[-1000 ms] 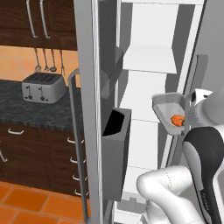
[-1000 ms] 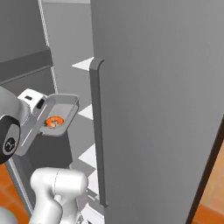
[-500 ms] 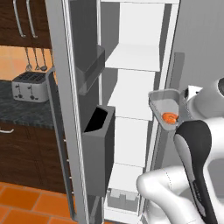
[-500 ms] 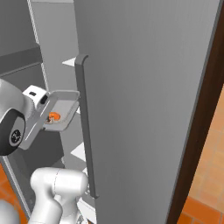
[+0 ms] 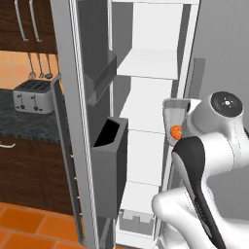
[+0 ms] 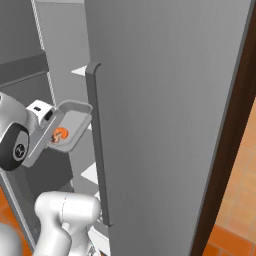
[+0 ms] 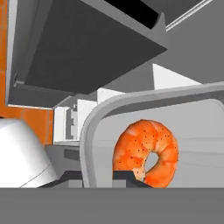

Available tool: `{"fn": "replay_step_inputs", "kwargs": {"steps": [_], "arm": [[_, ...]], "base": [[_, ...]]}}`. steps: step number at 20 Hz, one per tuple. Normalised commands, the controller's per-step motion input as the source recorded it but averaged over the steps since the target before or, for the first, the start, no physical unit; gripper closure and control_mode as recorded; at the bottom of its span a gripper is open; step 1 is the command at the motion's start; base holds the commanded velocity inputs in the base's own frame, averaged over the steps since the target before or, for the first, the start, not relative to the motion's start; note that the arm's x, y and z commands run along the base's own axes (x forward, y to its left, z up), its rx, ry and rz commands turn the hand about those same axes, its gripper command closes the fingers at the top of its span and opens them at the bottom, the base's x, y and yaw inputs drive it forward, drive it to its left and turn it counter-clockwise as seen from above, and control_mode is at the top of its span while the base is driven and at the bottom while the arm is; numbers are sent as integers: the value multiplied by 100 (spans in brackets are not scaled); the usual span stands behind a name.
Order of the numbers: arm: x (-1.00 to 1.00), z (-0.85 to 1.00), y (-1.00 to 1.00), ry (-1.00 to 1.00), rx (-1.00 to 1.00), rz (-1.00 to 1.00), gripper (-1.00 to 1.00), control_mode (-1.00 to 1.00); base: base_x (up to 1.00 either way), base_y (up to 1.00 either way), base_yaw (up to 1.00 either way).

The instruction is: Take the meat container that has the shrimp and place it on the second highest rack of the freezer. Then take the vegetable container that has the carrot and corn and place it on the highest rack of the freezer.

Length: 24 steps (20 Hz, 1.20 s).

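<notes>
End effector (image 7: pixel 98 175) is gripping the rim of the grey meat container (image 6: pixel 75 125), jaws closed on its wall. The container is holding one curled orange shrimp (image 7: pixel 146 151), lying near the held edge. Container is hanging in the air in front of the open freezer (image 5: pixel 155 97), beside the white shelves (image 5: pixel 151 65), not resting on any. Dark door bin (image 5: pixel 109 170) is sitting open on the freezer door, nothing visible inside. A toaster (image 5: pixel 31 95) is standing on the bench (image 5: pixel 24 124) at left.
</notes>
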Motion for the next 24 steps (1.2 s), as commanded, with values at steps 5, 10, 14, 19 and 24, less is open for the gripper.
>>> {"fn": "replay_step_inputs", "kwargs": {"steps": [5, 10, 14, 19, 24], "arm": [[-6, 0, 29, -1, 0, 0, 100, -100], [-14, 0, 37, -3, -1, 0, 100, -100], [61, -1, 2, 2, 0, 0, 100, -100], [71, -13, 0, 2, 0, 0, 100, -100], [38, -26, 0, 5, 0, 6, 100, -100]], "base": [[0, 0, 0], [0, 0, 0], [0, 0, 0], [0, 0, 0], [0, 0, 0]]}}
